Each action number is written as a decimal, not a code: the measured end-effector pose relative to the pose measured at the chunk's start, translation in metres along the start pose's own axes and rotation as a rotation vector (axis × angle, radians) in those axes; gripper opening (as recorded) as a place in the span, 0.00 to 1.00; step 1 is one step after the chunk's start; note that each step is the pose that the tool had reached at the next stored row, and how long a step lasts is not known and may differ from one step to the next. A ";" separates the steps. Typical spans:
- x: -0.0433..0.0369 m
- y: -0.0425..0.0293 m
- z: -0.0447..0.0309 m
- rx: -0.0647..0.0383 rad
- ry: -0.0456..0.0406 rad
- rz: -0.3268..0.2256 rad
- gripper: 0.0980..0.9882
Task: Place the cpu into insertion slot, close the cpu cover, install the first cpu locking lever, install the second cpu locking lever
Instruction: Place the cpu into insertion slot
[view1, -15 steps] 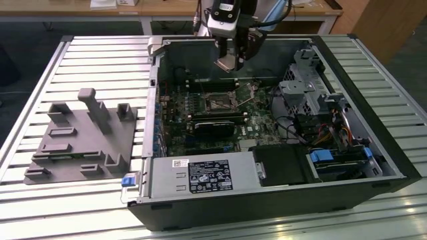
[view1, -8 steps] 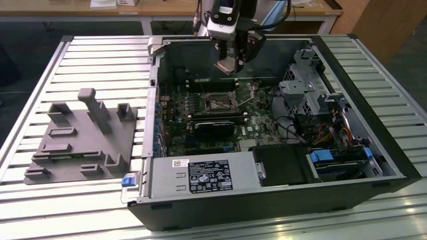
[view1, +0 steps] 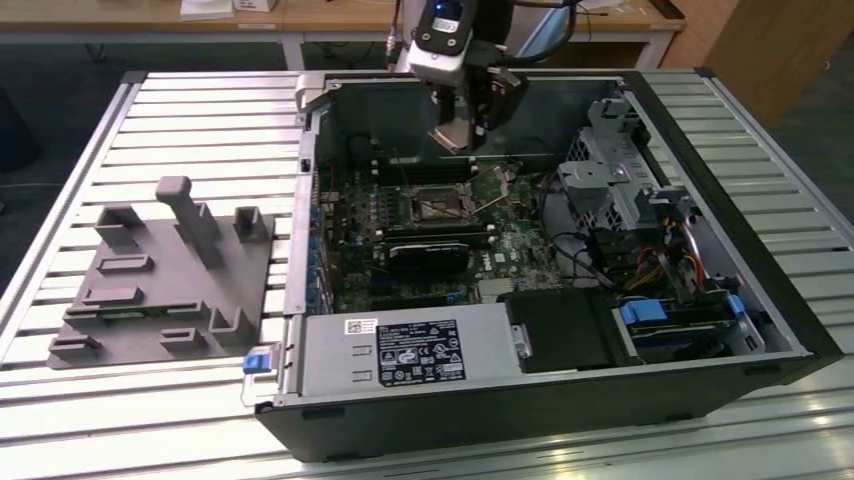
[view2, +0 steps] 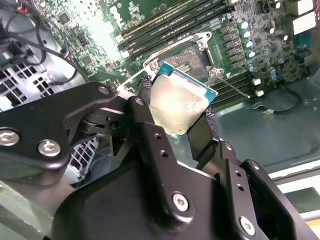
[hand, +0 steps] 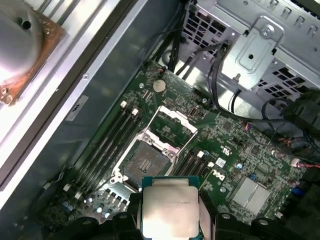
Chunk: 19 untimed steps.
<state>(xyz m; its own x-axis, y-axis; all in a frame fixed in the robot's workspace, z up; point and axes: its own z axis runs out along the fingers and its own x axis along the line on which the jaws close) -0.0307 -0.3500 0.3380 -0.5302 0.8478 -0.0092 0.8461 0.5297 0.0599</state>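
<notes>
A slatted aluminium table (view1: 174, 110) stands on a dark floor (view1: 174, 55); wooden desks (view1: 120, 18) stand behind, a wooden cabinet (view1: 767, 45) at the exterior view's right.

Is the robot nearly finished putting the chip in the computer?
Not nearly. Nothing is finished: the insertion slot is bare and the cpu cover stands open. In hand: the gripper holds the cpu above the motherboard. Left: seating the cpu, closing the cover and both locking steps.
</notes>
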 end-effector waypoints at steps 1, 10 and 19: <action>0.0000 0.0000 0.0010 0.000 -0.0008 0.012 0.49; 0.0002 -0.0004 0.0087 0.001 -0.0089 0.146 0.49; 0.0003 -0.0008 0.0152 0.003 -0.0169 0.281 0.49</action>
<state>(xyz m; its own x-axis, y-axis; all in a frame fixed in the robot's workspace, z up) -0.0307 -0.3497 0.3228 -0.2734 0.9619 -0.0093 0.9600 0.2734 0.0597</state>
